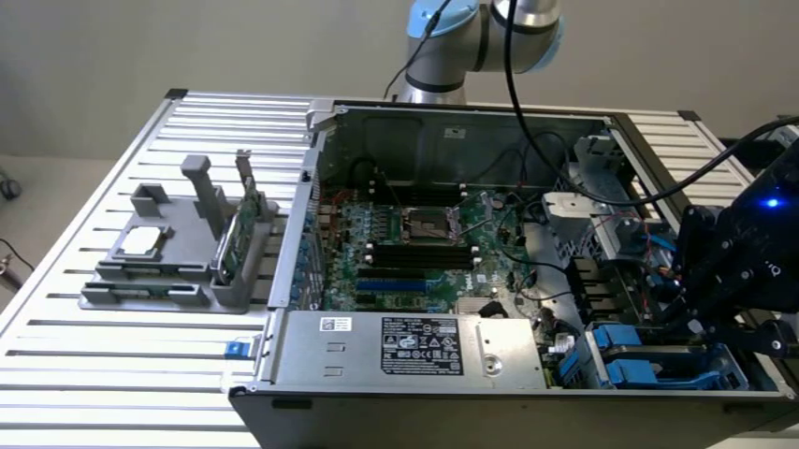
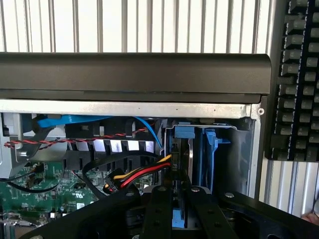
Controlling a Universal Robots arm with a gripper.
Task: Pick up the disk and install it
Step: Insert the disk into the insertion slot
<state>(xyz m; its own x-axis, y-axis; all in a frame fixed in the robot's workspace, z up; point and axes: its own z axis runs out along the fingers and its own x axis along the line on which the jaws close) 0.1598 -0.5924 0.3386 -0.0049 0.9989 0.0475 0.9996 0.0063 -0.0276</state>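
Disk (image 2: 179, 219) upright in one blue bay (image 2: 209, 159), one claw (image 2: 178, 209) clamped on it; one computer case (image 1: 374, 131)

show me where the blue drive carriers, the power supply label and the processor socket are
blue drive carriers (image 1: 639, 360), exterior view, on the blue plastic front of one carrier.
power supply label (image 1: 422, 344), exterior view, middle of the dark printed label.
processor socket (image 1: 422, 224), exterior view, centre of the metal socket frame on the motherboard.
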